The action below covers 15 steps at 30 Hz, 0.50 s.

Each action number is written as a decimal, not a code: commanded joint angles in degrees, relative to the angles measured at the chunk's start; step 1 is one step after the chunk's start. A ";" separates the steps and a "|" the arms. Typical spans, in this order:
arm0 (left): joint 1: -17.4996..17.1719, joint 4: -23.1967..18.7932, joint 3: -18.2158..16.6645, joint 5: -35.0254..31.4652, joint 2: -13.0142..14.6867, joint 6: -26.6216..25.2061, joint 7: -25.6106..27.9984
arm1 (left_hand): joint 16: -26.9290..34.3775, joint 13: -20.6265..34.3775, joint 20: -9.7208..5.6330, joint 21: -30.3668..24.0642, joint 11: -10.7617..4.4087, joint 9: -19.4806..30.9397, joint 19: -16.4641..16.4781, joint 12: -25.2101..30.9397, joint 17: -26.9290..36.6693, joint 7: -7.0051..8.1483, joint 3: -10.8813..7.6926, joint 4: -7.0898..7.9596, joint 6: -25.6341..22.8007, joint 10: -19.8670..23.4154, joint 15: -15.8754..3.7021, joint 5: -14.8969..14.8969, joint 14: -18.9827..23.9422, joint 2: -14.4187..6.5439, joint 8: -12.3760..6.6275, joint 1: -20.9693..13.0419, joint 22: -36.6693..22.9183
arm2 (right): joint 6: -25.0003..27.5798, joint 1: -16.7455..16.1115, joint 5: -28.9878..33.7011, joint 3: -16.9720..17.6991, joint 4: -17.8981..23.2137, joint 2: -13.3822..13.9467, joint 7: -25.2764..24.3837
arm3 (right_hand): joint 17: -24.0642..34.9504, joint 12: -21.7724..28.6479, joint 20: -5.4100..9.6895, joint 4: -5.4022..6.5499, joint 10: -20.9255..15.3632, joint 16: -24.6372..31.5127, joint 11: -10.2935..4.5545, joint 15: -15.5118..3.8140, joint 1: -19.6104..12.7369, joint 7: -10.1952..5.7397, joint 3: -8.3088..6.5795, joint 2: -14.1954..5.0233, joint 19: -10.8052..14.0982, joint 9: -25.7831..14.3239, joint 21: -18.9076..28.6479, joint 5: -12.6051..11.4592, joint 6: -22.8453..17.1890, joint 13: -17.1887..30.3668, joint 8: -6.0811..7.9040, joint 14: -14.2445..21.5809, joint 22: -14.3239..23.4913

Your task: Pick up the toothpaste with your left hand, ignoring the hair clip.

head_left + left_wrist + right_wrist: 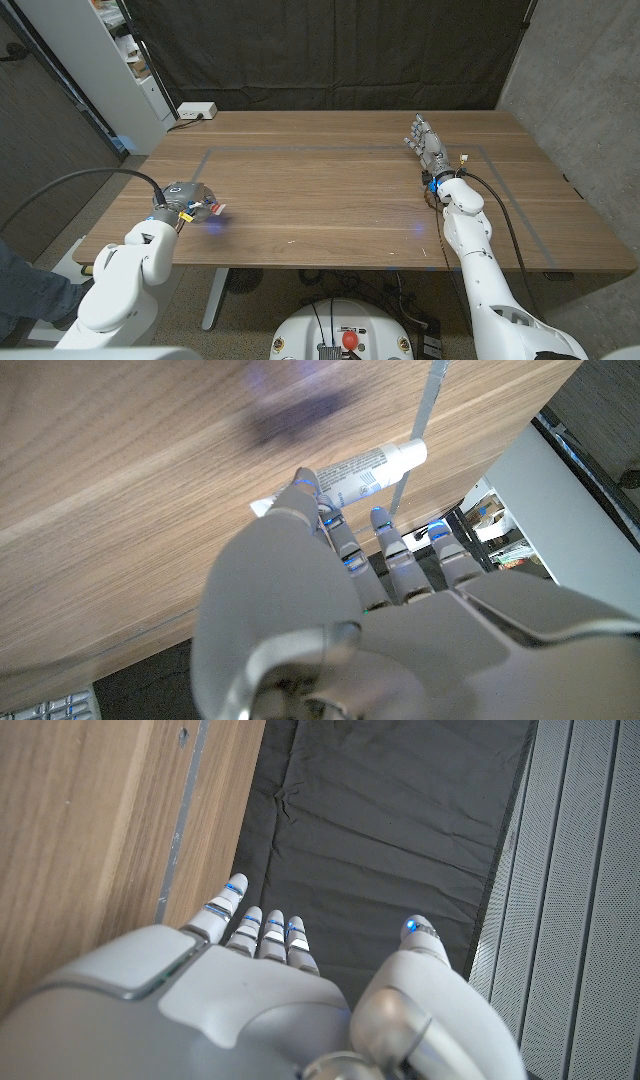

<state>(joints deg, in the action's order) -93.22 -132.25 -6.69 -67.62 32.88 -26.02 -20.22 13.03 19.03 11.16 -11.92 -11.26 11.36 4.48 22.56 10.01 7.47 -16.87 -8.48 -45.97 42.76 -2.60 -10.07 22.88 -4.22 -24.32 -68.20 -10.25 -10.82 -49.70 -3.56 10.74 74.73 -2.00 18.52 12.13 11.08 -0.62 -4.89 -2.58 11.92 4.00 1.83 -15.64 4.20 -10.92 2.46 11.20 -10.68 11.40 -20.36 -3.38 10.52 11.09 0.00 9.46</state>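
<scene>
Wooden table (330,190); black curtain (320,50) behind; white shelf (125,70) off far left corner; grey wall (580,90) right.

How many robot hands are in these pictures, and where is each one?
2. The left hand is at the table's left side, holding the toothpaste. The right hand is at the far right, fingers apart, holding nothing.

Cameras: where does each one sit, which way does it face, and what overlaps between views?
Head view: fixed on the robot's head, looking down over the wooden table; both arms show, left hand and right hand.
Left wrist view: on the left wrist, looking along the palm of the left hand at the toothpaste it holds above the table.
Right wrist view: on the right wrist, looking along the right hand past the table edge to a black curtain.
Shared: head and left wrist views both show the left hand and the toothpaste.
</scene>
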 commanded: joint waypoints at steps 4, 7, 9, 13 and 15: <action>-0.03 -0.81 -2.07 1.34 -0.84 2.89 0.15 | -0.03 0.21 0.06 0.13 -0.23 0.32 0.31 -0.27 0.08 -0.10 0.33 -0.11 -0.52 0.66 -3.19 -0.09 0.55 -0.20 0.30 -0.12 -0.18 | -0.07 -0.43 -0.23 -0.52 0.96 0.06 -0.73 | 0.07 0.10 -0.07 0.02 -0.08 0.18 0.07 0.34 -0.26 0.06 0.28 -0.63 0.64 -0.14 -0.17 -0.25 -0.33 0.27 0.21 0.48 0.34; -0.05 -1.06 -2.96 2.64 -0.93 4.16 0.30 | -0.04 0.27 0.05 0.10 -0.23 0.33 0.40 -0.33 0.08 -0.04 0.37 -0.10 -0.68 0.68 -3.21 -0.09 0.61 -0.22 0.25 -0.12 -0.18 | -0.05 -0.36 -0.19 -0.60 0.98 0.07 -0.90 | 0.07 0.10 -0.02 0.02 -0.08 0.16 0.10 0.33 -0.28 0.07 0.28 -0.66 0.66 -0.14 -0.17 -0.25 -0.34 0.27 0.21 0.45 0.34; 0.00 -1.26 -3.21 2.64 -0.82 4.58 0.03 | -0.07 0.33 0.02 0.09 -0.25 0.34 0.43 -0.35 0.08 0.02 0.39 -0.12 -0.77 0.79 -3.16 -0.10 0.65 -0.24 0.23 -0.14 -0.18 | -0.14 -0.30 -0.20 -0.63 0.90 0.08 -0.96 | 0.07 0.09 -0.04 0.01 -0.07 0.15 0.11 0.32 -0.29 0.09 0.28 -0.68 0.64 -0.14 -0.18 -0.25 -0.29 0.27 0.19 0.44 0.34; 0.40 -1.60 -3.81 3.65 -1.40 5.20 -0.25 | -0.10 0.43 0.00 0.11 -0.23 0.36 0.42 -0.45 0.08 0.04 0.44 -0.11 -0.79 0.85 -3.12 -0.10 0.74 -0.27 0.25 -0.14 -0.18 | -0.26 -0.13 -0.31 -0.65 0.65 0.05 -1.02 | 0.07 0.10 -0.01 0.00 -0.09 0.18 0.12 0.32 -0.30 0.03 0.30 -0.71 0.69 -0.14 -0.18 -0.25 -0.32 0.27 0.20 0.51 0.34; 0.81 -1.82 -3.91 3.43 -0.85 5.40 -1.75 | -0.10 0.49 -0.03 0.11 -0.28 0.38 0.44 -0.50 0.09 0.02 0.46 -0.10 -0.81 0.91 -3.11 -0.10 0.82 -0.31 0.25 -0.14 -0.18 | -0.34 -0.04 -0.36 -0.63 0.48 0.01 -1.07 | 0.07 0.08 0.00 0.00 -0.06 0.16 -0.02 0.27 -0.31 0.06 0.31 -0.72 0.70 -0.14 -0.19 -0.24 -0.31 0.27 0.19 0.46 0.34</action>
<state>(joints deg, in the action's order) -93.21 -133.22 -9.13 -65.67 32.12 -22.64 -20.21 13.04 19.32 11.16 -11.92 -11.56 11.62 4.48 22.23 10.00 7.39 -16.65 -8.71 -46.51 43.06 -2.48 -10.07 23.17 -4.21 -24.27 -68.20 -10.25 -10.90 -49.99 -3.74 10.27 75.45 -1.96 17.79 12.12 11.08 -0.62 -4.89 -2.57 11.92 4.00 2.15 -15.94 4.20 -10.93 2.16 11.20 -10.68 11.41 -20.36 -3.38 10.52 11.09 0.32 9.46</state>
